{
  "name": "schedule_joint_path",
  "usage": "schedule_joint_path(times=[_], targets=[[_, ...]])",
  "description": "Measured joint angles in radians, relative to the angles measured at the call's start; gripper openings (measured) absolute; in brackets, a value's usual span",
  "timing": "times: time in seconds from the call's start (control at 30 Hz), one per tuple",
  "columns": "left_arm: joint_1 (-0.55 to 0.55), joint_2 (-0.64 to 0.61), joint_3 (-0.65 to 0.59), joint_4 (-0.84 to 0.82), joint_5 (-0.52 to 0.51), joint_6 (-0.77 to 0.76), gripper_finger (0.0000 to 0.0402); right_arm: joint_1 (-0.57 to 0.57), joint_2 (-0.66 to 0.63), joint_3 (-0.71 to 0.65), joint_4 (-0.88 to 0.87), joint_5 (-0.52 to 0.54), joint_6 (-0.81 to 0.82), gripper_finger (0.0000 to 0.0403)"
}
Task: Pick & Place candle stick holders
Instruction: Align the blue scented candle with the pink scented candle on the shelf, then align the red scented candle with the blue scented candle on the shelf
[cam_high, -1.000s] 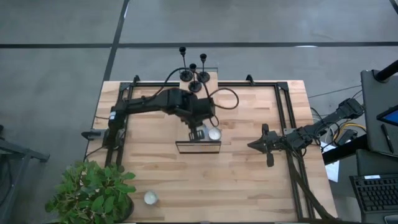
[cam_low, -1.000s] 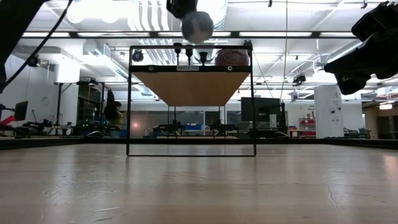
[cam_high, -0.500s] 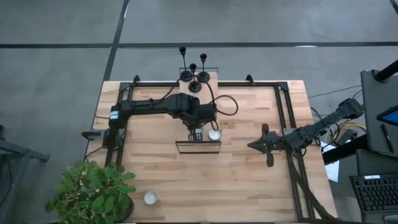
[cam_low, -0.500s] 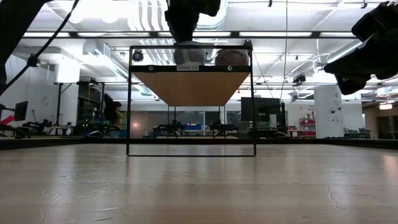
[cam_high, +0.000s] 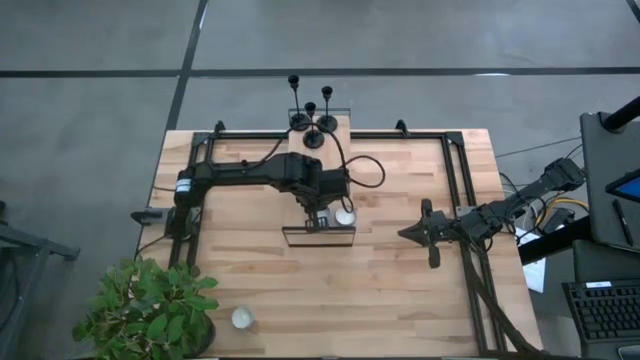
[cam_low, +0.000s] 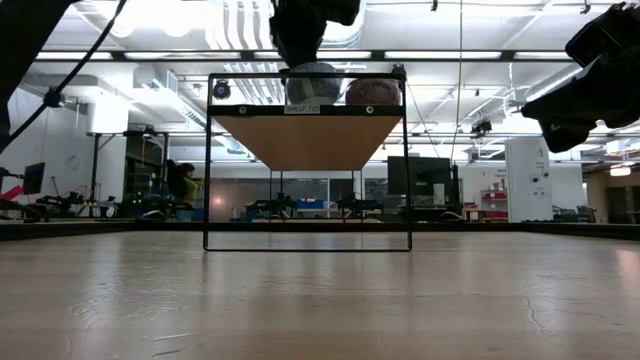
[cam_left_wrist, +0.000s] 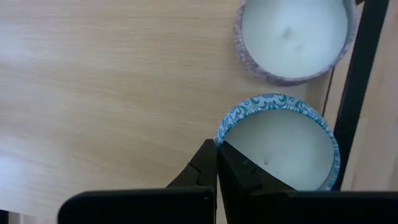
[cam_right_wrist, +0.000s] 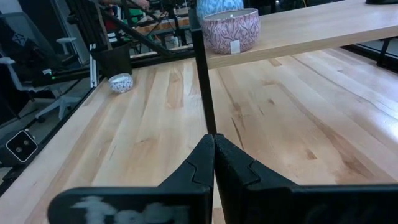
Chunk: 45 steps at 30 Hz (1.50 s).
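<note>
Moved: left gripper (cam_left_wrist: 217, 163) came down onto the shelf (cam_high: 300, 155), fingers pressed together, holding a blue-patterned candle tin by its rim.
Holders: candle stick holders (cam_high: 312, 124) stand upright at the shelf's far end, behind this gripper.
Nearer arm: left; right gripper (cam_high: 416, 232), also pressed together, waits well off the shelf.

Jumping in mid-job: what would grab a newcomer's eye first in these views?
The left gripper sits over the small raised shelf mid-table, jaws shut at the rim of a blue-patterned candle tin beside a second tin. The three black candle stick holders stand untouched at the far edge, and the right gripper waits at the right.
</note>
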Motion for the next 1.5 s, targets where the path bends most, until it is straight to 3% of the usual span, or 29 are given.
schedule_joint_path(times=[0.83,1.27,1.5], targets=[[-0.008,0.0,-0.057,0.044,-0.001,-0.02,0.0003,0.0,0.0,0.0,0.0,0.0,0.0,0.0008],[-0.015,0.0,-0.057,0.044,-0.032,-0.041,0.0063,0.0,0.0,-0.007,0.0,0.0,0.0,0.0008],[-0.019,0.0,-0.043,0.033,-0.034,-0.04,0.0073,0.0,0.0,-0.008,0.0,0.0,0.0,0.0008]])
